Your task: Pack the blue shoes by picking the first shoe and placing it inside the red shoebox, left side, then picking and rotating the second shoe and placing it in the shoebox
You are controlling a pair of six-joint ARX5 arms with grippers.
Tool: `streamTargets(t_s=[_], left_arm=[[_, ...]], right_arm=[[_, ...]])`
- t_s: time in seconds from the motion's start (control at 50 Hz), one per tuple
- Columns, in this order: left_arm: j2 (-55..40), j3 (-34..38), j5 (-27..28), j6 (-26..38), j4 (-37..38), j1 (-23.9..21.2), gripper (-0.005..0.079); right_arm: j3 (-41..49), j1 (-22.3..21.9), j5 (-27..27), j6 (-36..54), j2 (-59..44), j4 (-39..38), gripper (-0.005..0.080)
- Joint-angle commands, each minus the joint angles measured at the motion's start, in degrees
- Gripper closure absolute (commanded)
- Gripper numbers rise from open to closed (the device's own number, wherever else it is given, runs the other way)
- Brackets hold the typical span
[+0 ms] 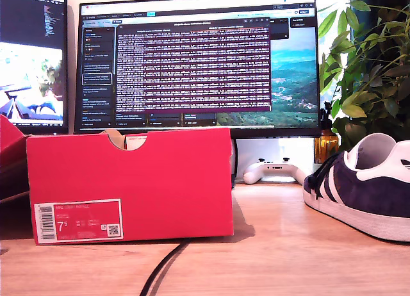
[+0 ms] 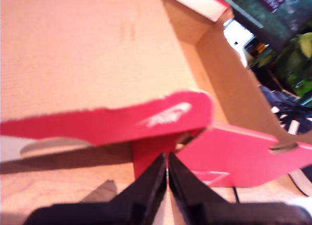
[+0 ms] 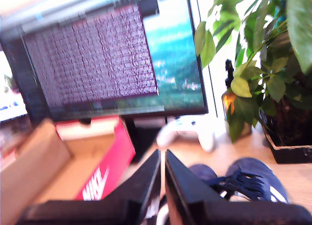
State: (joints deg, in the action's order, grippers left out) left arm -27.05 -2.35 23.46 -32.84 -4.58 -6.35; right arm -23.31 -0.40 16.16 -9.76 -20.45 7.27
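Note:
The red shoebox point(image 1: 131, 184) stands on the desk at the exterior view's left, its label and finger notch facing the camera. One blue shoe point(image 1: 365, 190) sits on the desk at the exterior view's right. Neither gripper shows in the exterior view. My first gripper point(image 2: 166, 169) is shut, its black fingers pressed together just outside the red shoebox point(image 2: 146, 120), whose bare cardboard inside lies beyond; a blue shoe point(image 2: 287, 113) shows past the box. My second gripper point(image 3: 162, 164) is shut above a blue shoe point(image 3: 243, 181), with the red shoebox point(image 3: 109, 169) to one side.
Two monitors point(image 1: 192, 59) stand behind the box. A white game controller point(image 1: 275, 171) lies at the back, and a potted plant point(image 1: 368, 59) and an amber bottle point(image 1: 325, 145) are at the exterior view's right. A black cable point(image 1: 163, 267) runs across the front of the wooden desk point(image 1: 275, 245).

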Motion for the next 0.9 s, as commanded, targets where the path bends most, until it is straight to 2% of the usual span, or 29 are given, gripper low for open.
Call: streamTargets(t_s=[0.0,0.18,0.42,0.58,0.7,0.78,0.88], left_arm=[[-3.8,1.4,0.1,0.2,-3.8,-0.2,0.0764],[-15.2,1.4,1.0,-0.2,-15.5,-0.9,0.0764],[-28.7,1.4,1.0,-2.0,-30.4,-5.8,0.0764],[-36.2,1.3,0.0,-3.5,-38.9,-8.9,0.0764],[-39.8,1.1,0.0,-4.7,-41.4,-10.0,0.0764],[-41.1,1.1,0.0,-4.7,-41.4,-10.0,0.0764],[-41.6,1.1,0.0,-4.7,-41.4,-10.0,0.0764]], right_arm=[[-4.4,-0.3,0.4,3.9,-2.7,3.3,0.0755],[-16.4,0.2,0.3,8.3,-11.0,18.1,0.0755],[-29.1,2.8,0.2,8.8,-22.6,34.8,0.0755],[-31.9,6.6,0.1,10.2,-29.1,38.4,0.0753],[-32.0,9.3,-0.3,9.5,-33.8,38.5,0.0745],[-32.0,10.9,-0.6,9.6,-37.1,38.4,0.0671],[-32.2,12.8,-2.4,9.6,-41.6,38.5,0.0489]])
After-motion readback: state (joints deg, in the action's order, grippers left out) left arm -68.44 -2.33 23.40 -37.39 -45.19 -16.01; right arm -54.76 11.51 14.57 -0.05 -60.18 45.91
